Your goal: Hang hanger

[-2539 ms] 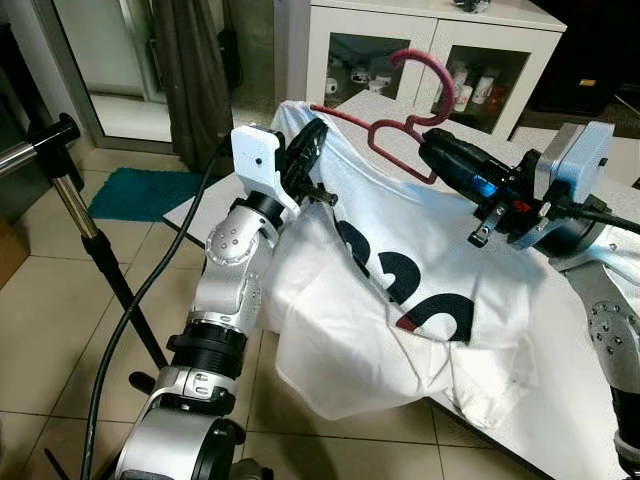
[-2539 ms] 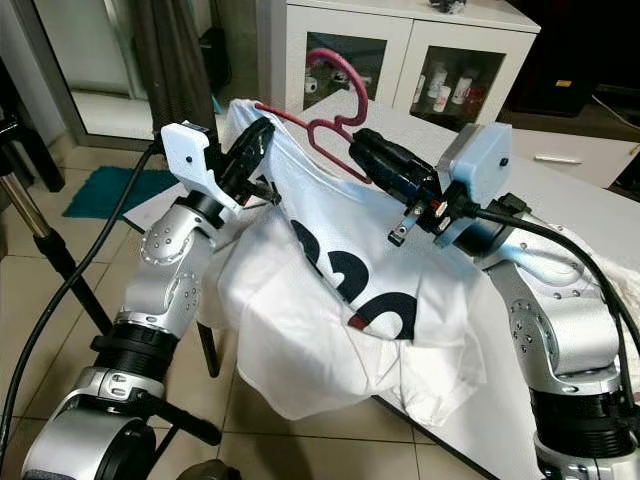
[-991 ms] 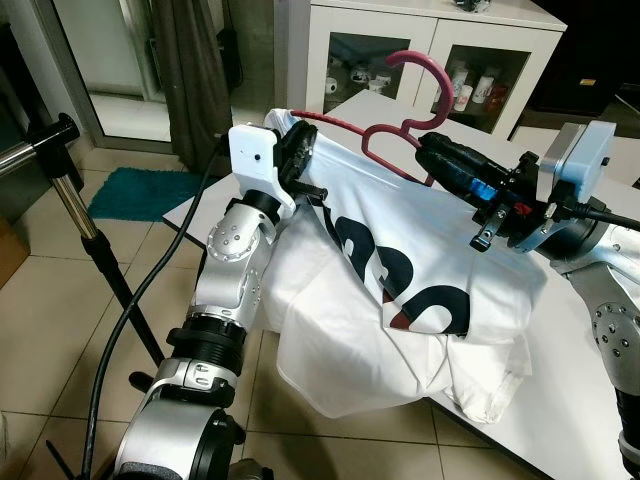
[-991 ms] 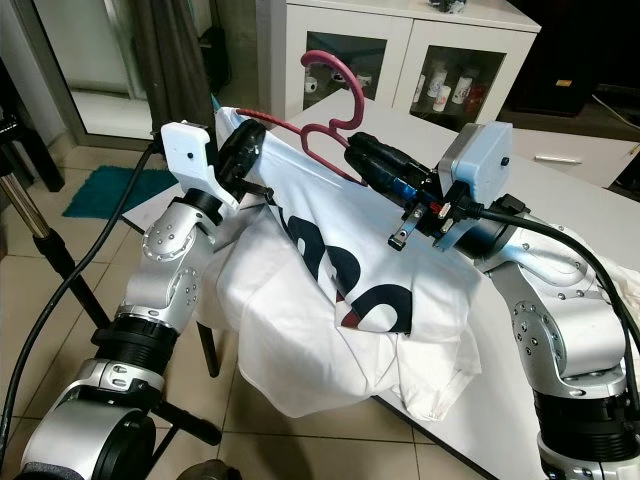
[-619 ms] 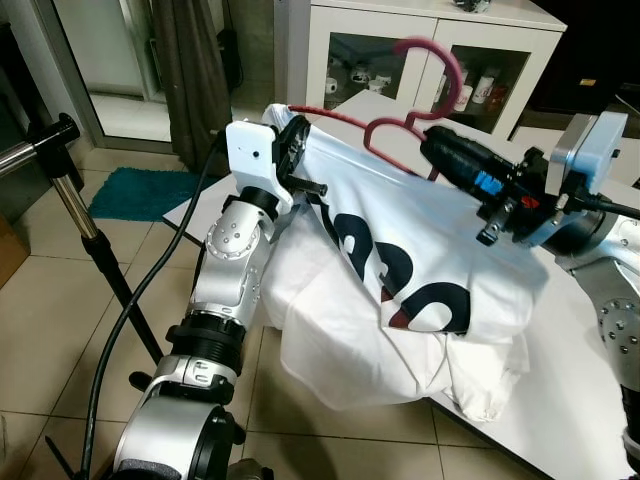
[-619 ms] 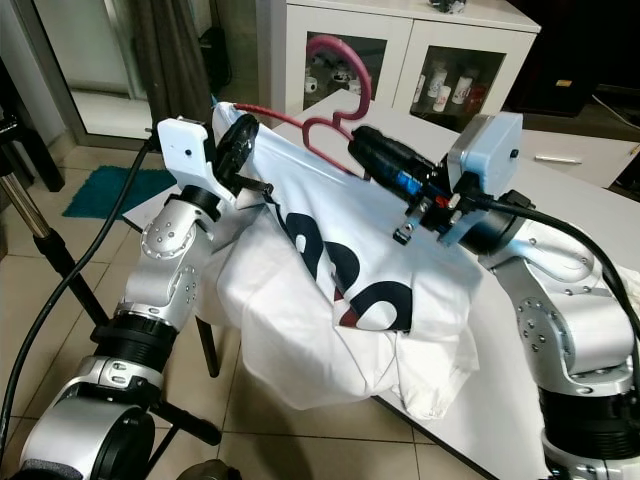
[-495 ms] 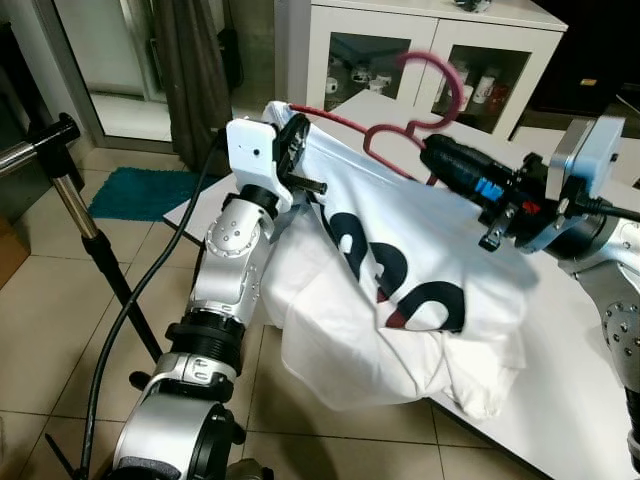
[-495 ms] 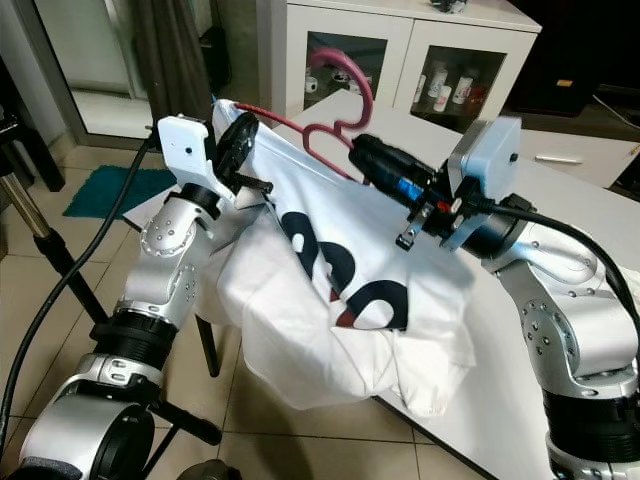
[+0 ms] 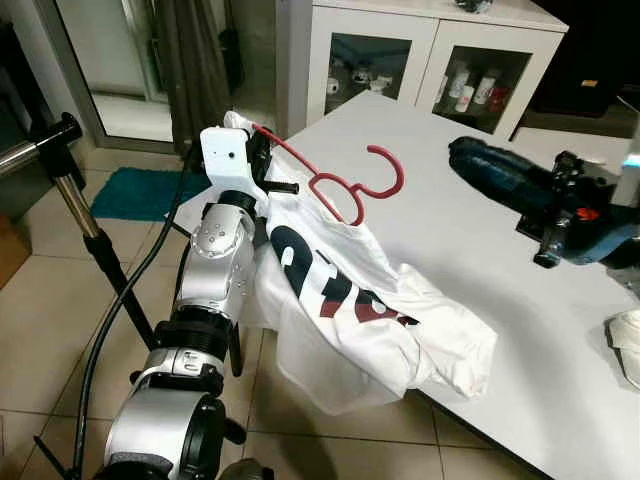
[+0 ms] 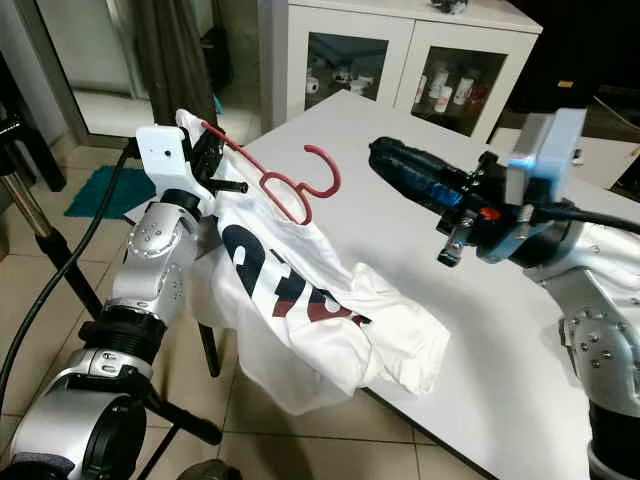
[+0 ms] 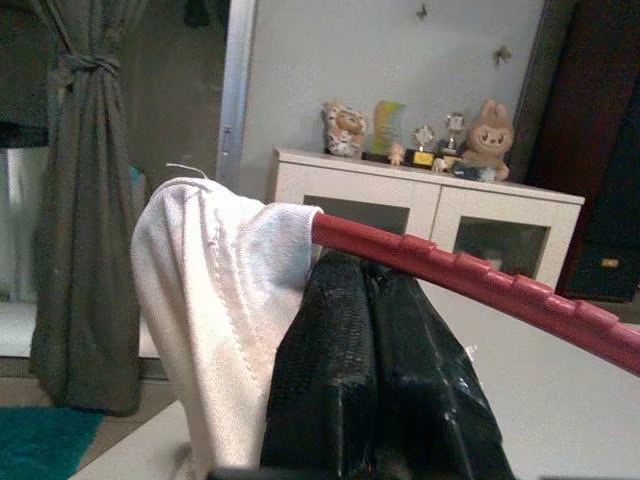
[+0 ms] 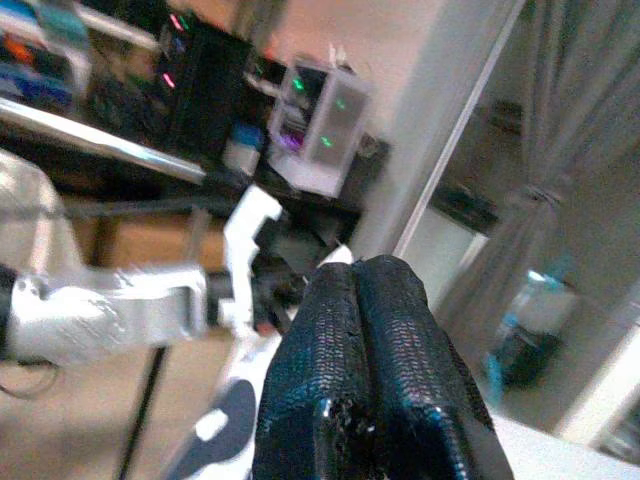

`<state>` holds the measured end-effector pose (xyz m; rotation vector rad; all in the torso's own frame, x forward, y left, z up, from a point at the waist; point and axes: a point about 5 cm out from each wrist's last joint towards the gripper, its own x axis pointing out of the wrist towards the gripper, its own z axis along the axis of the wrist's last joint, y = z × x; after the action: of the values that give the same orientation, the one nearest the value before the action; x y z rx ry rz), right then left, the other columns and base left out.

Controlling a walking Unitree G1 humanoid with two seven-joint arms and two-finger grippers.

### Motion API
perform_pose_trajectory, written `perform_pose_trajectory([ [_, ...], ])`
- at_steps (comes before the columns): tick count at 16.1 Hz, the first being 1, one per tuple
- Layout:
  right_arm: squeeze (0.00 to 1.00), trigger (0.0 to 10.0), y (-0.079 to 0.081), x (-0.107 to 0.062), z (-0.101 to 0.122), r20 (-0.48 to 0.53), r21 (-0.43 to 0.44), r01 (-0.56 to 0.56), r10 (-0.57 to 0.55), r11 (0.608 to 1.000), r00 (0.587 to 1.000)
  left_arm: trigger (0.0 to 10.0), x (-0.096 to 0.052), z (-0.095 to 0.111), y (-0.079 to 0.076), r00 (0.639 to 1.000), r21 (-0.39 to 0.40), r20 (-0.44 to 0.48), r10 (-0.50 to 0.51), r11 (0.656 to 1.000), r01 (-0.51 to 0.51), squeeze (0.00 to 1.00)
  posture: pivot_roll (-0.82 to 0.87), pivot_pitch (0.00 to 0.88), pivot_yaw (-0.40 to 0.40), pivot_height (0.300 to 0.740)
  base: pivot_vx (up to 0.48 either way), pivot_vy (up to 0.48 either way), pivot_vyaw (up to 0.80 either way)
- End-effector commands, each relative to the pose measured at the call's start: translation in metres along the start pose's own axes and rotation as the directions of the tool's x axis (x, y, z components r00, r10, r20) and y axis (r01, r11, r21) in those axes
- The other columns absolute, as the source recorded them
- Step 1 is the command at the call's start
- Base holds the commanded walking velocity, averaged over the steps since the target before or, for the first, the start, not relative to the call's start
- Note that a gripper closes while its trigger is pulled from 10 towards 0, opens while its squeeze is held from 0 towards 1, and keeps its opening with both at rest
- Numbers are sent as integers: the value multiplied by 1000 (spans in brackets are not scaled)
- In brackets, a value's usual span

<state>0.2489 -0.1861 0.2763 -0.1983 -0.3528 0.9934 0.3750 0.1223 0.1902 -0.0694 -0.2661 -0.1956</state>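
A red hanger (image 9: 340, 186) carries a white T-shirt (image 9: 345, 295) with dark lettering. My left gripper (image 9: 260, 150) is shut on the hanger's left end, where the shirt's shoulder bunches. In the left wrist view the red bar (image 11: 470, 290) crosses the closed black fingers (image 11: 370, 380) beside white cloth (image 11: 215, 300). The shirt sags off the hanger onto the table's near edge. The hook points up over the table. My right gripper (image 9: 465, 153) is shut on nothing, hovering right of the hook and apart from it; its fingers (image 12: 365, 370) are pressed together.
The white table (image 9: 500, 260) spreads to the right, with a scrap of white cloth (image 9: 627, 340) at its far right. A clothes rail on a black stand (image 9: 60, 180) is at the left. A white glass-door cabinet (image 9: 430, 50), a dark curtain (image 9: 190, 70) and a teal mat (image 9: 130, 192) lie behind.
My right gripper has let go of the hanger and pulled off to the right. The hanger and shirt swung down and left, held by the left gripper alone; the shirt slumped.
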Motion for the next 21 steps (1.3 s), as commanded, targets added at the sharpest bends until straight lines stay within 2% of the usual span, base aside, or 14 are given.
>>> perform_pose_trajectory([
  [1, 0, 8196, -1, 6, -11, -52, -31, 54, -55, 998, 997, 0, 5, 5, -12, 998, 7, 12, -54, 999, 54, 0, 22, 0, -24, 723, 0, 0, 0],
  [2, 0, 10000, -3, 11, -17, -67, -30, 100, -102, 995, 993, 0, 5, 6, -14, 998, 6, 19, -61, 998, 60, 0, 26, 0, -22, 723, 0, 0, 0],
  [4, 0, 10000, -4, 11, -33, -102, 25, 152, -149, 988, 984, 0, 5, 7, -16, 997, 6, 30, -69, 998, 69, 0, 29, 0, -25, 723, 0, 0, 0],
  [5, 1000, 10000, 2, 8, -43, -118, 76, 137, -127, 988, 985, 0, 5, 7, -16, 997, 5, 32, -68, 998, 68, 0, 34, 0, -25, 723, 0, 0, 0],
  [6, 1000, 10000, 10, 6, -50, -138, 106, 113, -98, 988, 986, 0, 5, 7, -15, 997, 6, 32, -66, 998, 66, 0, 33, 0, -24, 723, 0, 0, 0],
  [7, 1000, 10000, 9, 4, -56, -160, 107, 136, -118, 985, 980, 0, 4, 7, -14, 997, 8, 33, -65, 998, 65, 0, 33, 0, -25, 723, 0, 0, 0],
  [9, 1000, 10000, 0, -3, -64, -213, 79, 206, -185, 975, 959, 0, 5, 7, -14, 997, 8, 36, -66, 998, 66, 0, 30, 0, -24, 723, 0, 0, 0],
  [10, 424, 10000, -2, -4, -64, -216, 80, 215, -193, 973, 957, 0, 5, 8, -15, 997, 8, 37, -68, 998, 67, 0, 30, 0, -24, 723, 0, 0, 0],
  [11, 43, 10000, -2, -5, -64, -218, 80, 207, -185, 975, 958, 0, 5, 8, -16, 997, 6, 40, -69, 998, 69, 0, 30, 0, -24, 723, 0, 0, 0],
  [12, 0, 10000, 3, -3, -64, -216, 89, 181, -158, 979, 963, 0, 5, 9, -16, 997, 5, 43, -70, 998, 70, 0, 30, 0, -24, 723, 0, 0, 0],
  [16, 0, 10000, 17, 16, -60, -164, 133, 95, -73, 986, 984, 0, 5, 9, -16, 997, 3, 50, -67, 998, 67, 0, 32, 0, -30, 723, 0, 0, 0],
  [17, 1000, 10000, 21, 20, -60, -155, 150, 67, -43, 986, 987, 0, 5, 9, -16, 997, 3, 50, -64, 998, 64, 0, 33, 0, -32, 723, 0, 0, 0],
  [20, 1000, 10000, 28, 26, -68, -177, 177, 36, -4, 984, 984, 0, 4, 10, -15, 997, 4, 53, -58, 998, 58, 0, 38, 0, -36, 723, 0, 0, 0],
  [21, 78, 10000, 32, 30, -74, -196, 195, 26, 13, 980, 981, 0, 4, 10, -14, 997, 4, 55, -56, 998, 56, 0, 41, 0, -37, 723, 0, 0, 0],
])
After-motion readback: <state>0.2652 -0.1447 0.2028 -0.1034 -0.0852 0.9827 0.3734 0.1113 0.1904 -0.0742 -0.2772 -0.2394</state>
